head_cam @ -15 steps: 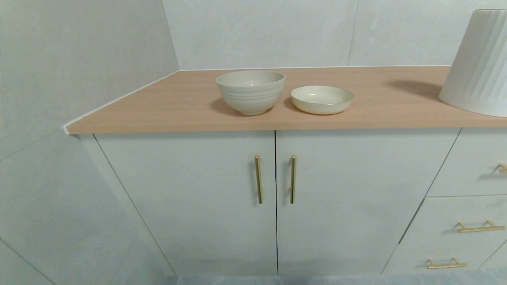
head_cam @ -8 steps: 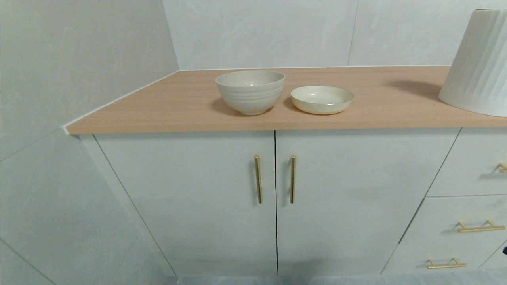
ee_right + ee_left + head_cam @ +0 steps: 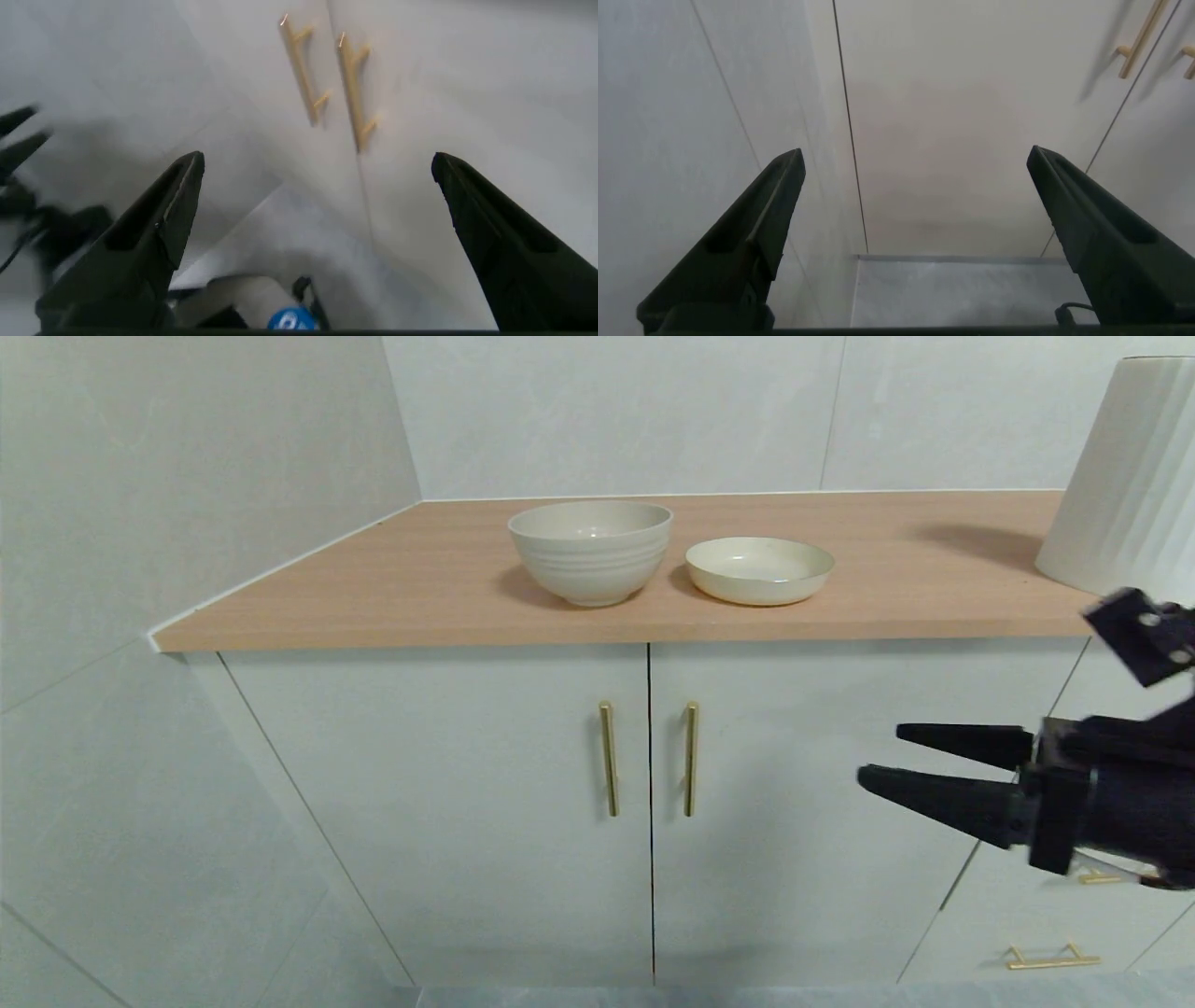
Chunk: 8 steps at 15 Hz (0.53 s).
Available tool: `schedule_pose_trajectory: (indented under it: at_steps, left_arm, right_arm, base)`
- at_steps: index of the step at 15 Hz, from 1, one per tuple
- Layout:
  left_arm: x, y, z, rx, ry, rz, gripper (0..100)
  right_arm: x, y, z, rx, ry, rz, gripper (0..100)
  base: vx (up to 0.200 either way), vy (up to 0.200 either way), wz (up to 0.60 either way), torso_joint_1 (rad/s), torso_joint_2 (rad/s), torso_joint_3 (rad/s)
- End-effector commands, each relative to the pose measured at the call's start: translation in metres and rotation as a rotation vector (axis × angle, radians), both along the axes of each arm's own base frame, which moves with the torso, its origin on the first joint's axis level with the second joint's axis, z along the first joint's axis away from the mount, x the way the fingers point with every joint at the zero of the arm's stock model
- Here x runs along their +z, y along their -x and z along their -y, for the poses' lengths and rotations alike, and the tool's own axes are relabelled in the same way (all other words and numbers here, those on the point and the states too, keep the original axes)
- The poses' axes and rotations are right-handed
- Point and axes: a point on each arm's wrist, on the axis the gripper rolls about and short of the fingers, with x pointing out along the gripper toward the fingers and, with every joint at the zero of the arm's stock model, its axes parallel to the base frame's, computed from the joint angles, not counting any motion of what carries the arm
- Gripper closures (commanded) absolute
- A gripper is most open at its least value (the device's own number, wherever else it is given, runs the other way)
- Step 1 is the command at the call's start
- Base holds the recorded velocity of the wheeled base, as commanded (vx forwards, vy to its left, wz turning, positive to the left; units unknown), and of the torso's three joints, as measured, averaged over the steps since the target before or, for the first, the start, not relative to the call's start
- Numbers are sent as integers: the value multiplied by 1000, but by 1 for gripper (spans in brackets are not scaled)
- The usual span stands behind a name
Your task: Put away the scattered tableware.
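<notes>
Tableware on the bench consists of a deep ribbed bowl and a shallow dish. Both stand upright, side by side and just apart, the bowl on the left. They sit above two closed cabinet doors with upright gold handles.

The right end effector is released, its fingers apart and empty. It hangs in front of the right cabinet door, below bench level. It is lower than the dish, to its right and well apart from it.

The left end effector is released, fingers spread wide and empty, facing the lower cabinet front and the floor.

A white ribbed object stands at the bench's right end.
</notes>
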Motion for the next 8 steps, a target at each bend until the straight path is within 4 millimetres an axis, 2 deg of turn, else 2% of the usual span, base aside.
schedule_pose_trajectory:
  at_steps: [1, 3, 6, 8]
  left_arm:
    - [0, 0, 0, 1, 0, 0, 0]
    - [0, 0, 0, 1, 0, 0, 0]
    - [0, 0, 0, 1, 0, 2, 0]
    - [0, 0, 0, 1, 0, 0, 0]
  right_arm:
    - [-6, -45, -43, 15, 65, -96, 0]
    - [2, -53, -59, 37, 69, -117, 0]
    - [-6, -57, -69, 19, -1, -246, 0]
    - [-22, -64, -85, 41, 19, -277, 0]
  base:
    - [0, 0, 0, 0, 0, 0]
    - [0, 0, 0, 0, 0, 0]
    - [0, 0, 0, 0, 0, 0]
    - [0, 0, 0, 0, 0, 0]
